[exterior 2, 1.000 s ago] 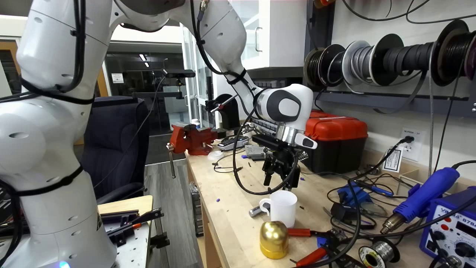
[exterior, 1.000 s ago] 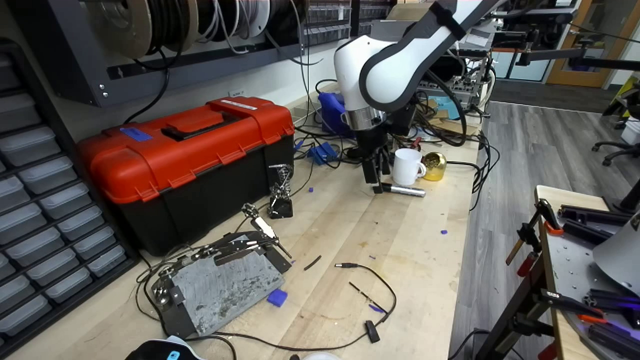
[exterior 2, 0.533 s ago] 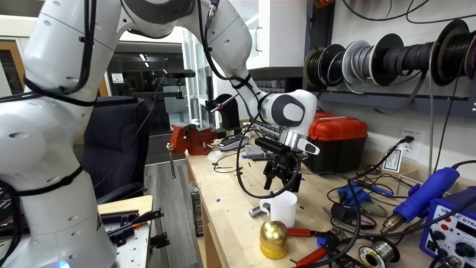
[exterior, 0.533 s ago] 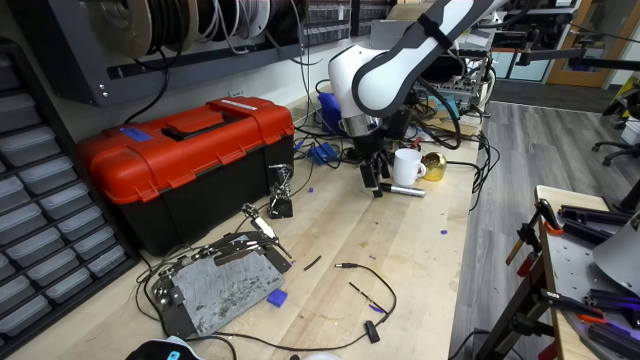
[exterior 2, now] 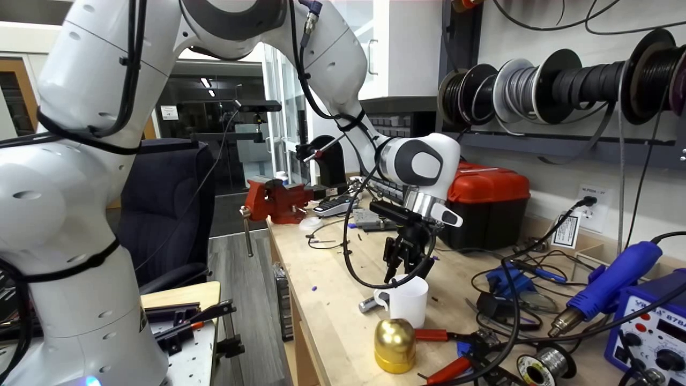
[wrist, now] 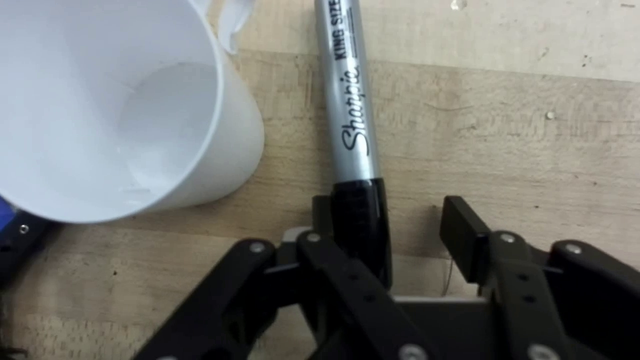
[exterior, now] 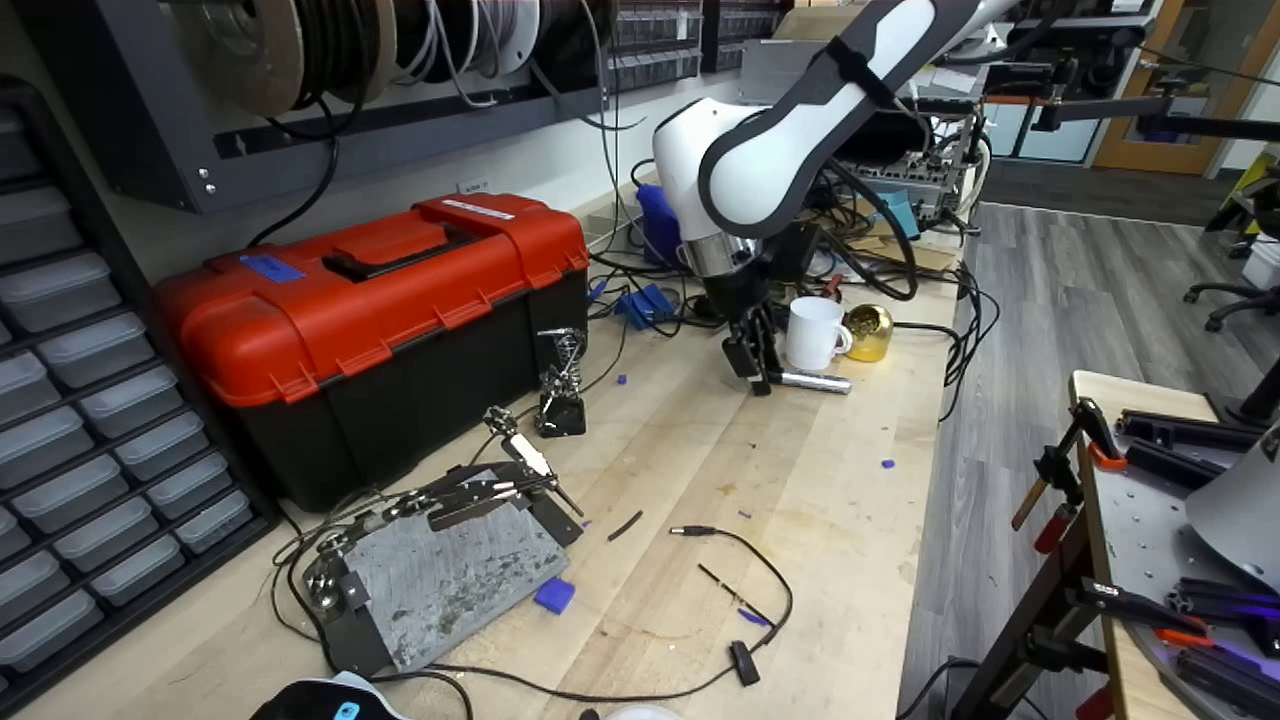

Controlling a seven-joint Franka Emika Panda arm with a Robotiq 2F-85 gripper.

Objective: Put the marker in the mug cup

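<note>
A silver Sharpie marker [wrist: 350, 100] with a black cap lies flat on the wooden bench. In the wrist view its cap is between the fingers of my gripper [wrist: 390, 227]. The left pad is close against the cap or touching it; a clear gap separates the cap from the right pad [wrist: 460, 240]. To the left stands the white mug cup [wrist: 237, 150], upright, its visible inside bare. In an exterior view the marker [exterior: 815, 383] extends from my fingertips in front of the mug [exterior: 812, 335]. Elsewhere the mug [exterior 2: 410, 303] partly hides the marker [exterior 2: 368, 304].
A gold cup [exterior: 868, 333] stands beside the mug's handle. Red-handled pliers [exterior 2: 431, 335], a solder spool [exterior 2: 552, 364] and tangled cables lie near the mug. Farther along sits a red and black toolbox [exterior: 390, 320], with a small helping-hands stand [exterior: 562, 385] before it.
The arm has come down slightly and tilted, bringing the gripper lower around the marker's cap. Its fingers have moved closer together. Marker and mug have not visibly moved.
</note>
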